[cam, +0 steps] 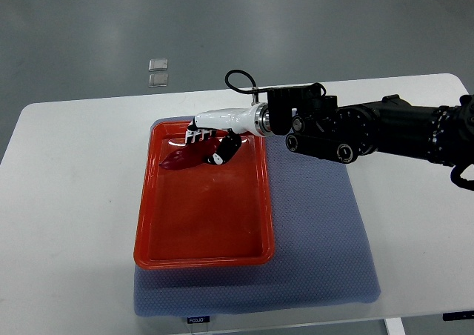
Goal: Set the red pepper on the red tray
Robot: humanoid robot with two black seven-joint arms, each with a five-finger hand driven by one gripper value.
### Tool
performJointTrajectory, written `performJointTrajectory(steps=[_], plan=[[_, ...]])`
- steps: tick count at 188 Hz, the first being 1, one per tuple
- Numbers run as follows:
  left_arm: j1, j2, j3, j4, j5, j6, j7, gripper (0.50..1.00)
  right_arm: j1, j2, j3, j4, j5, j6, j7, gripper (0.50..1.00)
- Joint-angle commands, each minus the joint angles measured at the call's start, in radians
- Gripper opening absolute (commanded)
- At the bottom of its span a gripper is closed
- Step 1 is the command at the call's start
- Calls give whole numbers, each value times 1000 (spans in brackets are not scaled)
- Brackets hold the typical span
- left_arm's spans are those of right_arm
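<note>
A dark red pepper [184, 158] hangs over the far left part of the red tray [200, 235], held in my right hand [209, 144]. White fingers [198, 135] curl over the pepper's top and a black thumb [224, 150] presses its right end. The black right arm [378, 131] reaches in from the right edge across the table. I cannot tell whether the pepper touches the tray floor. The left arm is out of view.
The tray sits on a blue-grey mat [318, 231] on a white table [67, 201]. Two small clear squares [158, 71] lie on the grey floor beyond the table's far edge.
</note>
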Motion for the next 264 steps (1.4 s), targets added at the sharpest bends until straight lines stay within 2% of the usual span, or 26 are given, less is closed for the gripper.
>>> performJointTrajectory(steps=[1, 6, 14, 53, 59, 65, 67, 71, 118, 161, 220, 264], plan=[[0, 0, 0, 0, 0, 0, 0, 1000, -22, 0, 0, -6, -1, -6, 1, 738], [0, 0, 0, 0, -1, 0, 0, 1000, -28, 0, 0, -6, 0, -14, 1, 766], [0, 0, 0, 0, -1, 0, 0, 1000, -32, 0, 0, -6, 2, -20, 1, 780], [0, 0, 0, 0, 0, 0, 0, 1000, -32, 0, 2, -3, 2, -21, 2, 789], [0, 0, 0, 0, -1, 0, 0, 1000, -32, 0, 2, -3, 3, -23, 2, 813], [0, 0, 0, 0, 0, 0, 0, 1000, -32, 0, 3, -3, 6, -23, 2, 870], [0, 0, 0, 0, 0, 0, 0, 1000, -32, 0, 3, -3, 8, -23, 2, 903], [0, 0, 0, 0, -1, 0, 0, 1000, -31, 0, 3, -3, 9, -23, 2, 909], [0, 0, 0, 0, -1, 0, 0, 1000, -26, 0, 80, 4, 22, -17, 4, 913], [0, 0, 0, 0, 0, 0, 0, 1000, -39, 0, 322, -16, 134, -12, 11, 913], [0, 0, -2, 0, 0, 0, 0, 1000, -201, -23, 671, -77, 378, -23, 11, 913], [0, 0, -2, 0, 0, 0, 0, 1000, -313, -43, 993, -186, 450, -21, 11, 913]])
